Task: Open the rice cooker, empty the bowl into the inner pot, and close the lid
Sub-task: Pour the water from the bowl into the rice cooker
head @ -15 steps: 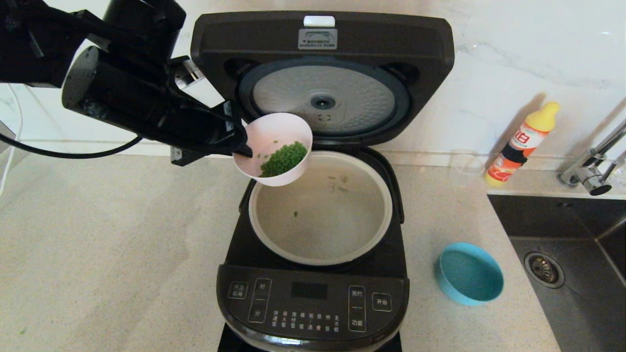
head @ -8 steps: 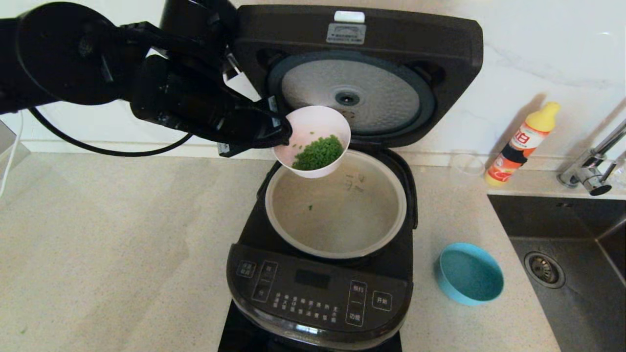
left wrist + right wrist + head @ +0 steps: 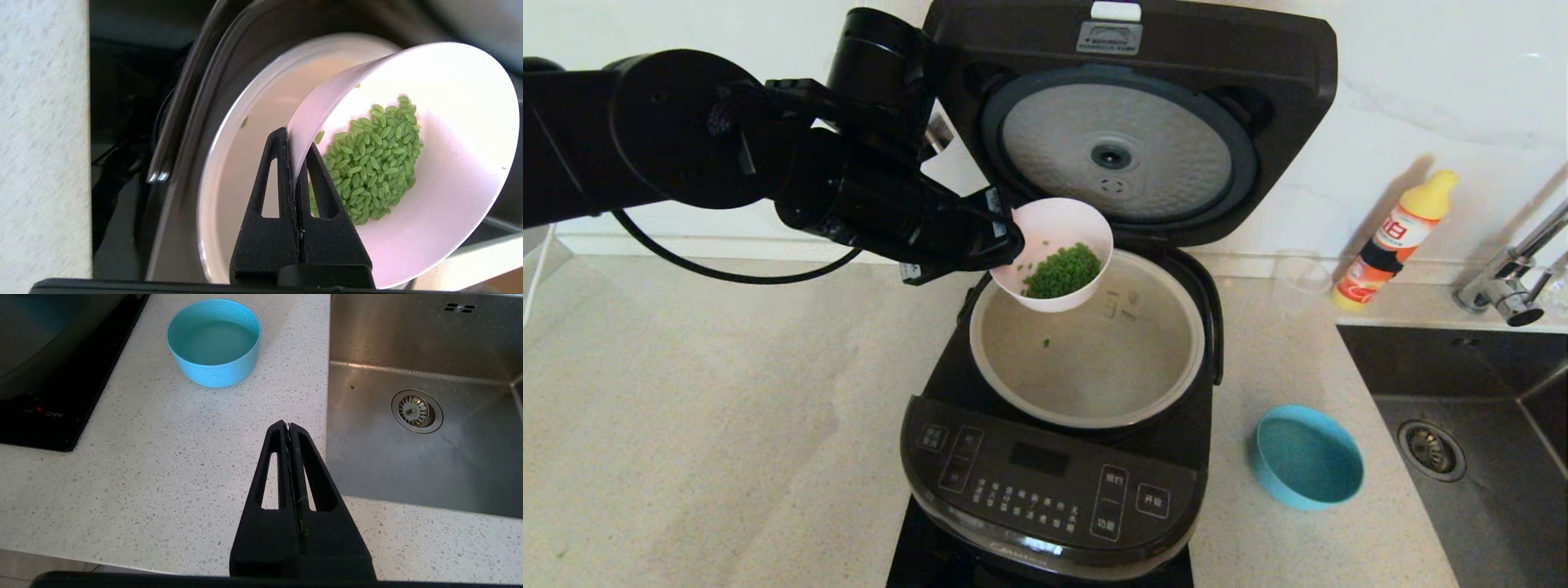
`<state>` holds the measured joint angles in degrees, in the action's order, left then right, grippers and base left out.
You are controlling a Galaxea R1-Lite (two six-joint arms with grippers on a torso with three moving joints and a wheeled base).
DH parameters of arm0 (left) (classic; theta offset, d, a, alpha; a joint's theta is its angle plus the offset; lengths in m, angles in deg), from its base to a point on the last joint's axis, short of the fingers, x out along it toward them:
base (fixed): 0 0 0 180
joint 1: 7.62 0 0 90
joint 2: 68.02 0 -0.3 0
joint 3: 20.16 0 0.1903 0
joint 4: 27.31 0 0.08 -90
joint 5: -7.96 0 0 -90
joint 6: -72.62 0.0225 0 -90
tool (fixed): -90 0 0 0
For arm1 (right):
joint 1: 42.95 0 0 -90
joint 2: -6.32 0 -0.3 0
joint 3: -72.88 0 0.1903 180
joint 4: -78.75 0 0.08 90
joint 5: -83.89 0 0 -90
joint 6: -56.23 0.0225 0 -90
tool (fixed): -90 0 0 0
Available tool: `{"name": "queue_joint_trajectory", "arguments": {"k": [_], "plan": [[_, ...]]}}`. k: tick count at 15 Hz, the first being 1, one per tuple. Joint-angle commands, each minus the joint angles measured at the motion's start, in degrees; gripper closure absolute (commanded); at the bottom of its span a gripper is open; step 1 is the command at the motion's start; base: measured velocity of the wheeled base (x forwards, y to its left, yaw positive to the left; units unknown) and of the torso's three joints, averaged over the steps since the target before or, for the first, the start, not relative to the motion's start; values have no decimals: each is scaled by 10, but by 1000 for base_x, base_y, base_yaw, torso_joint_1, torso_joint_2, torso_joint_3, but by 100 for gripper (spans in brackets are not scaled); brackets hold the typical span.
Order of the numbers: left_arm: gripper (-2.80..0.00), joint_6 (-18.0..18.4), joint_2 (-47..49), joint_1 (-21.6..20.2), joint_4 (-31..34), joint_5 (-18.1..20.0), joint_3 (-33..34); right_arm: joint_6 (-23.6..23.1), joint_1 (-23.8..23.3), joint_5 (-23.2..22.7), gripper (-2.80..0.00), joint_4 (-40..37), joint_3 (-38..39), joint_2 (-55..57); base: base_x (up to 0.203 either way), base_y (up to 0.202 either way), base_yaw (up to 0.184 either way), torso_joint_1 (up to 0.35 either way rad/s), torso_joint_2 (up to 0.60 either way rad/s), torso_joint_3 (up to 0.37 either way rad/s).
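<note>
White bowl point(image 3: 1058, 253) of green grains, rim clamped in left tool point(image 3: 1010, 238), tilted mouth-first toward inner pot point(image 3: 1086, 351); right tool point(image 3: 289, 428) together above desk point(image 3: 163, 457).

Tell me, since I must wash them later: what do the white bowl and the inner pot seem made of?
Bowl: probably plastic, thin-walled with a smooth, faintly glossy white surface. Pot: looks like metal with a pale matte coating inside, level marks on its wall and a silvery rim.

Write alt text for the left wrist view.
The left gripper, fingers shut on the rim of a tilted white bowl, holds it over the rice cooker's open inner pot. Green grains lie piled in the bowl; pale countertop runs along one edge.
</note>
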<state>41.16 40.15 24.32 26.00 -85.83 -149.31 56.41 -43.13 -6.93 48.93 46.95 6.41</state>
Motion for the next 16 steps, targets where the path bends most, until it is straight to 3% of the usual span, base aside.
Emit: {"name": "queue_joint_trajectory", "arguments": {"k": [1,8,12,16], "plan": [[0,-2,-21,4,-19,-2,31,0,0,-1,0,0,0,0,0,0,0,0,0,0],[0,33,-63,39,-204,-39,198,0,0,0,0,0,0,0,0,0,0,0,0,0],[0,84,-61,46,-368,-83,274,0,0,0,0,0,0,0,0,0,0,0,0,0],[0,111,-69,47,-506,-85,366,0,0,-1,0,0,0,0,0,0,0,0,0,0]]}}
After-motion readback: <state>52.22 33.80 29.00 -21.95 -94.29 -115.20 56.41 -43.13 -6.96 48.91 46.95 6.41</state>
